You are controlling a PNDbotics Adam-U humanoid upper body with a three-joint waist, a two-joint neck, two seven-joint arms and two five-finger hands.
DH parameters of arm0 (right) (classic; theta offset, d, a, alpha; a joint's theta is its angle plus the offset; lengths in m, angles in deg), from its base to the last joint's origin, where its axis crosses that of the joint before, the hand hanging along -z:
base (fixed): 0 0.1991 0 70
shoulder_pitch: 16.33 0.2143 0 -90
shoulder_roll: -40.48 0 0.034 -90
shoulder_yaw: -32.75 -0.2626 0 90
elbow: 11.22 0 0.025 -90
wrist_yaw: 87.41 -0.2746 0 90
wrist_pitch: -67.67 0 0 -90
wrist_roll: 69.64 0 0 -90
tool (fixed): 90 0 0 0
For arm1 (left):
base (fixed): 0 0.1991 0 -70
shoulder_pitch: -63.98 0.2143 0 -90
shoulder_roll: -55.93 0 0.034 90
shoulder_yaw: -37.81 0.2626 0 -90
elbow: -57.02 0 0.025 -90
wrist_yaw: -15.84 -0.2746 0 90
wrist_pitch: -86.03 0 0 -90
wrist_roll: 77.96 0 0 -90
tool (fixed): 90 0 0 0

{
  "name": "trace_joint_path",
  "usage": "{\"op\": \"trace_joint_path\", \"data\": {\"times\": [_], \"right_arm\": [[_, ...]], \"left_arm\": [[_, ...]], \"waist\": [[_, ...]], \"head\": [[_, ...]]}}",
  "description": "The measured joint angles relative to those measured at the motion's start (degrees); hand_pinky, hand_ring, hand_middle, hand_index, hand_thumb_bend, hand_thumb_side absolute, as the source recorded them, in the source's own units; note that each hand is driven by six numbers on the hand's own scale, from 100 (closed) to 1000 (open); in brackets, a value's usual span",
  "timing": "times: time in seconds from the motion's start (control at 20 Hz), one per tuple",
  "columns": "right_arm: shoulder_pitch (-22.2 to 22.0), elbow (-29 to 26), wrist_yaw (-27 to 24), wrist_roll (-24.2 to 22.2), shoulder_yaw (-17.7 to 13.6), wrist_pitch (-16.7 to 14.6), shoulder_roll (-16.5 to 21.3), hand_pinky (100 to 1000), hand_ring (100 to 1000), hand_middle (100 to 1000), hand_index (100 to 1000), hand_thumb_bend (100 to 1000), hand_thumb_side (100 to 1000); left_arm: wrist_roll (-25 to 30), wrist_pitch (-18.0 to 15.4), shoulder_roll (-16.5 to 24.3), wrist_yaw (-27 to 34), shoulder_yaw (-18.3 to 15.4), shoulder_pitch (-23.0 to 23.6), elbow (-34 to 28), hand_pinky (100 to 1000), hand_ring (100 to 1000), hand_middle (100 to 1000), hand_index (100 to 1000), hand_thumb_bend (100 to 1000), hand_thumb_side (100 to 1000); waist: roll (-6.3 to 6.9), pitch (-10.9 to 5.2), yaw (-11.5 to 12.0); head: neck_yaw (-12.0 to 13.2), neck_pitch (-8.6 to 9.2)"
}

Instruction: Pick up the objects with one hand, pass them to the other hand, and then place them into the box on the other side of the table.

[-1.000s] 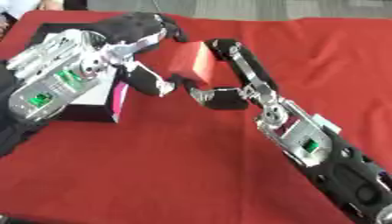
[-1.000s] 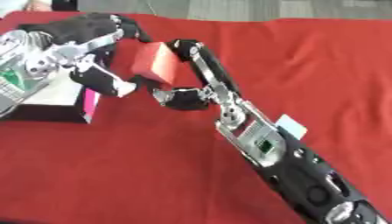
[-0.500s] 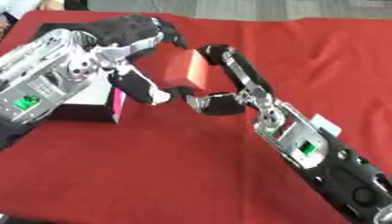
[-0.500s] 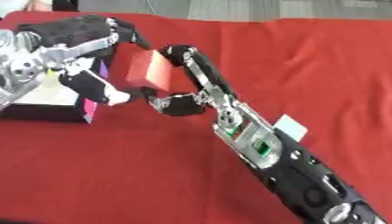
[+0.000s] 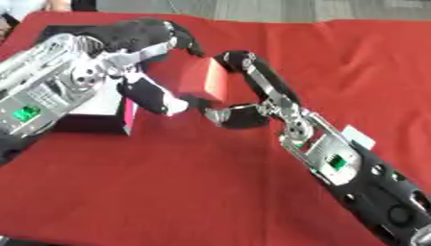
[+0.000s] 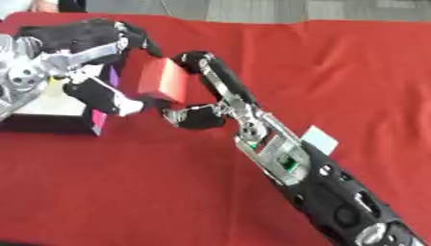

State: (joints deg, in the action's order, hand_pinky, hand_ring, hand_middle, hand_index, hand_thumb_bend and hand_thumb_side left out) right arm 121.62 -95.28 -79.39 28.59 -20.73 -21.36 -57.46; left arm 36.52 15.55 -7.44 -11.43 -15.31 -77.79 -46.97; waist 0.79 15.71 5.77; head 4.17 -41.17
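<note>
The right robot hand reaches in from the near right, its black and silver arm running diagonally across the red cloth-covered surface, and its fingers and thumb are curled round a red rectangular block: the fingers wrap the block's far right edge while the thumb presses in from below, so the block is held off the surface, standing on edge and tilted. The left robot hand comes in from the left and meets the same block on its left side; its black fingers arch over the block's top far corner and its thumb, with a pale tip, lies against the block's lower left edge, so both robot hands are gripping the block at once. The block hangs between them in the middle left of the scene, just to the right of a shallow box with a dark outer wall, a pale inside and a pink side panel, which sits on the surface under the left forearm. A small white flat tag shows beside the right forearm, lying on or close to the cloth; which of the two cannot be told.
</note>
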Motion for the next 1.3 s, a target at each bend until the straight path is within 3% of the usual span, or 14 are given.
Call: {"op": "trace_joint_path", "data": {"times": [0.35,0.65,0.95,1.2,1.3], "right_arm": [[0.01,-0.02,0.32,0.42,-0.03,0.15,0.21,793,634,514,574,100,100],[0.01,-0.07,0.33,0.76,-0.02,0.39,0.25,791,635,515,573,100,100],[0.01,-0.36,0.33,0.93,-0.02,0.43,0.26,790,635,515,572,100,100],[0.01,-0.37,0.33,0.96,-0.02,0.43,0.26,789,635,514,572,100,100],[0.03,-0.38,0.33,1.0,-0.04,0.43,0.26,789,635,515,572,100,100]], "left_arm": [[-0.7,0.53,-0.34,1.03,0.1,0.0,0.72,788,824,722,802,284,367],[-0.87,0.46,-0.37,1.73,0.38,-0.02,1.13,789,825,730,817,330,373],[-0.53,0.06,-0.87,1.82,0.39,-0.11,1.46,787,819,711,795,283,343],[-1.78,-0.13,-1.09,2.74,0.4,-0.16,1.47,784,803,678,746,243,298],[-2.55,-0.29,-1.1,3.27,0.42,-0.15,1.48,774,767,610,661,200,262]], "waist": [[0.0,0.0,-0.06],[0.0,0.0,-0.06],[0.0,0.0,-0.09],[0.0,0.0,-0.09],[0.0,0.0,-0.09]], "head": [[0.0,0.0],[0.0,0.0],[0.0,0.0],[-0.01,0.0],[-0.01,0.0]]}}
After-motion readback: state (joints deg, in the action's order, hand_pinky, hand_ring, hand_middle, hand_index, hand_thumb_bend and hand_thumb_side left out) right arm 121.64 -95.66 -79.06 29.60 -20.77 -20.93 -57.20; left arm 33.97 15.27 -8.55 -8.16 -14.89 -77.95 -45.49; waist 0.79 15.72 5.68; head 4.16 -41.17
